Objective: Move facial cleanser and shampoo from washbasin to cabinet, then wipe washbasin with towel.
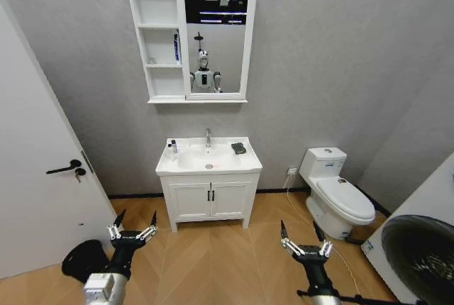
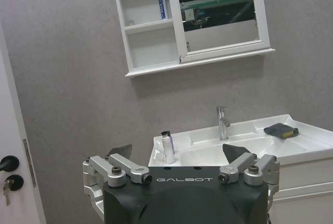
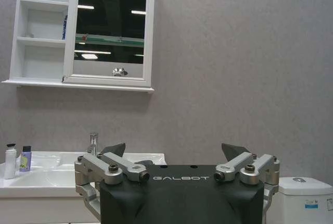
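Standing well back from washbasin point(image 1: 208, 165), frame centre. Left gripper point(image 1: 133, 228) lower left, right gripper point(image 1: 305, 237) lower right, both jaws wide, empty. White bottle point(image 1: 172, 147) at basin's left rim; towel point(image 1: 238, 148) right; cabinet point(image 1: 160, 39) above. Advisable: approach squarely, halt within reach.

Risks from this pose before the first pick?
1. The bottles stand close together on the washbasin's left rim; grasping one may topple the other.
2. A blue-and-white tube already occupies the cabinet's middle shelf, narrowing placement room.
3. Both hands, left hand and right hand, open, are far off; the approach drive could misalign.
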Tool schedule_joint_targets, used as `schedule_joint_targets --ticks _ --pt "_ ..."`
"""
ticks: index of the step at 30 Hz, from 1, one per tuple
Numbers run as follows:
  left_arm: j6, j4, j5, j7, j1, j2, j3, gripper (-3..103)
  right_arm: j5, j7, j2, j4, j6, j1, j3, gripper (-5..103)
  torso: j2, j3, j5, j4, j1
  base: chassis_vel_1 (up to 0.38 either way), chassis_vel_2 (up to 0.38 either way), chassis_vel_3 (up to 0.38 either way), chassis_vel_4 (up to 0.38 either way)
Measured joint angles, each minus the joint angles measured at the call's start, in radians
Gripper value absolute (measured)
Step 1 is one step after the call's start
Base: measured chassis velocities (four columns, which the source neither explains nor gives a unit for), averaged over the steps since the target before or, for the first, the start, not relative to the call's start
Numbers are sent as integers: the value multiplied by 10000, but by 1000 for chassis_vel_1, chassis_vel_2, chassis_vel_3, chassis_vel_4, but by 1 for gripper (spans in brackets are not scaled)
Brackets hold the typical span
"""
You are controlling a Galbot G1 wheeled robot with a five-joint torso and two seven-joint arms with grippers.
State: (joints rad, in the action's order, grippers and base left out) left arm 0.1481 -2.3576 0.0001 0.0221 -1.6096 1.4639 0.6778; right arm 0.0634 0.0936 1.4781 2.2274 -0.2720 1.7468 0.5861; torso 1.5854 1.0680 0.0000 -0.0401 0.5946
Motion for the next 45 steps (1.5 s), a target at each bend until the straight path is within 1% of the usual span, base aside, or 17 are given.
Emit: schedule_joint_targets --ticks 16,18,21,27,38,42,43,44,45 --pt "27 -14 34 13 -15 -18 -69 97 0 -9 89 -11 -29 85 -9 100 0 0 0 1 0 0 0 0 0" --pt "34 -26 18 23 -11 -77 -55 95 19 -8 99 -12 -20 84 -2 100 0 0 0 1 0 0 0 0 0" --pt "35 -32 -13 31 5 -107 -51 95 45 4 113 -33 -21 84 -1 100 0 0 0 1 0 0 0 0 0" --pt "37 315 -75 37 308 -141 -223 94 118 81 115 45 -62 367 124 100 1 -1 0 -1 -4 -17 15 15 -15" --pt "41 696 -104 39 586 -126 -255 93 100 96 109 0 -78 272 77 100 0 1 1 2 1 -150 154 168 -151" --pt "41 948 -131 33 730 -126 -225 93 75 88 92 -6 40 114 27 100 1 0 -1 0 0 -242 246 241 -252" --pt "41 986 -139 29 761 -126 -225 93 72 83 82 -6 74 82 19 100 2 0 2 3 -1 -253 266 260 -258" --pt "41 1088 -154 25 847 -123 -241 93 66 76 66 -15 129 32 7 100 0 2 -2 -2 3 -291 272 256 -263" --pt "45 1157 -155 23 896 -111 -255 93 57 74 61 -33 153 6 1 100 -2 2 -5 -2 4 -291 272 314 -299"
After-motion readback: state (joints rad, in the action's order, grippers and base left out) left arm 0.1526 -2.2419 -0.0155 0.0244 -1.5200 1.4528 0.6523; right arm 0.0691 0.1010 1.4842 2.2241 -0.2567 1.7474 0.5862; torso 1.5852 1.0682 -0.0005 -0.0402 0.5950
